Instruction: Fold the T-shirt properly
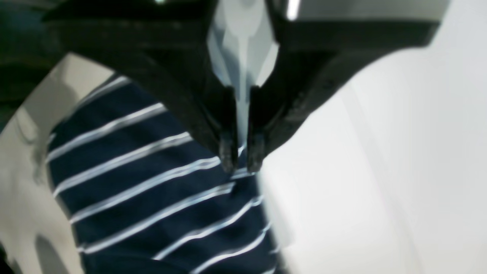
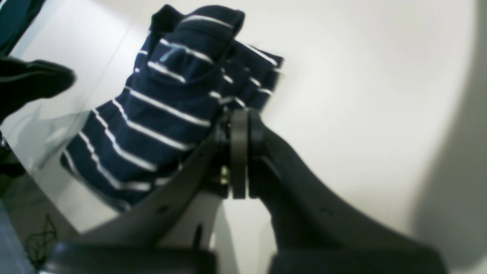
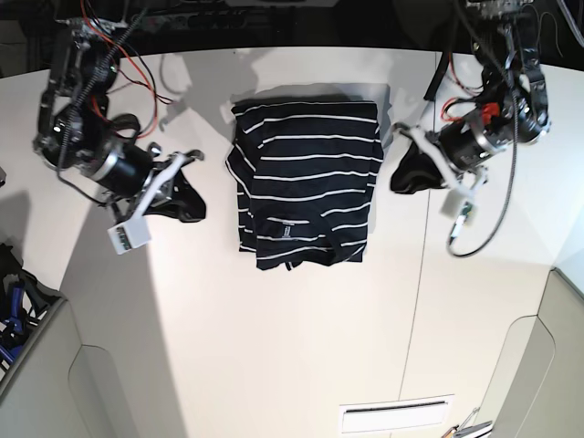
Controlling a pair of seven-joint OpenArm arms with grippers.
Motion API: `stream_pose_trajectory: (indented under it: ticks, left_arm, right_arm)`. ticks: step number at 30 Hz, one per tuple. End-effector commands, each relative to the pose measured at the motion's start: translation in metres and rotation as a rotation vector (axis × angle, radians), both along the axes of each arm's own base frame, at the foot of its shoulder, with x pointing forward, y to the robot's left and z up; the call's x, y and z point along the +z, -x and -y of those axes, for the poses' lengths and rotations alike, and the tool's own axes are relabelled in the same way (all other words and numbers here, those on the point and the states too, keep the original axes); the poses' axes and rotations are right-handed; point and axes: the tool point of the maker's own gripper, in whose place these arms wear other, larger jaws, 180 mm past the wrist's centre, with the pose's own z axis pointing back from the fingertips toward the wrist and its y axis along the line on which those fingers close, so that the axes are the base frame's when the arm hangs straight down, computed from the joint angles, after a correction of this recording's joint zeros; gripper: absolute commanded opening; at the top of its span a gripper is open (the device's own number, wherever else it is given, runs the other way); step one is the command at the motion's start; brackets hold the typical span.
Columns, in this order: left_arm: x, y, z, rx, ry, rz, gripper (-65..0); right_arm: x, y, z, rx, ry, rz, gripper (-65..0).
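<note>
Where the T-shirt [image 3: 306, 182] lay folded in a compact block at the middle of the white table [image 3: 274, 347], its small white neck label [image 3: 286, 229] showed, too small to read. The left gripper [image 3: 401, 173] and right gripper [image 3: 193, 203] hung on either side of it, jaws closed and empty, above the tabletop.

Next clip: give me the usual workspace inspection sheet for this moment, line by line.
Surface: white table, with a seam running down its right part.
Job's things: T-shirt lies folded into a compact rectangle at centre, neck label facing up.
Clutter: white rectangular item and a small dark thing at the table's front right edge.
Grippers: left gripper and right gripper both shut, empty, either side of the shirt, apart from it in the base view.
Cables: red and black wires on both arms, a loose loop hanging under the left arm.
Surroundings: dark background behind the table; bin with blue items at the lower left edge.
</note>
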Motion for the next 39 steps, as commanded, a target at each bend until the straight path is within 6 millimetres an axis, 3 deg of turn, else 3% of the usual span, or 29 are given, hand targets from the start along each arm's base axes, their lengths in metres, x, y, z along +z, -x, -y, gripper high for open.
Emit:
stream_pose_trajectory:
  ticks: [1,4,9,15,22,32,39]
  left_arm:
    - [0.018,-0.002,-0.003,0.007,0.017,0.062,-60.8]
    - [0.022,0.021,-0.017,0.041,-0.009,0.048,-62.1]
    - [0.011,0.070,-0.040,0.092,-0.071,-0.048,-62.1]
    - [-0.009,0.133,-0.066,0.149,-0.127,-0.210,-62.5]
    - [-0.031,0.215,-0.073,0.133,-0.186,-0.448,-62.5]
    - [-0.040,0.284,-0.081,0.190,-0.186,-0.643,-62.5]
    - [-0.062,0.327,-0.098,0.302,-0.152,-0.759,-62.4]
  right_arm:
    - [0.017,-0.002,0.006,0.000,-0.009,0.058,-65.0]
    - [0.014,0.014,0.029,-0.014,0.034,0.038,-65.0]
    - [0.000,0.051,0.056,-0.005,0.074,-0.067,-65.0]
    - [-0.015,0.097,0.060,0.074,0.052,-0.215,-65.0]
    - [-0.036,0.165,0.075,0.145,0.086,-0.424,-65.0]
    - [-0.051,0.264,0.067,0.228,0.038,-0.731,-65.0]
    - [-0.054,0.323,0.070,0.227,0.023,-0.899,-65.0]
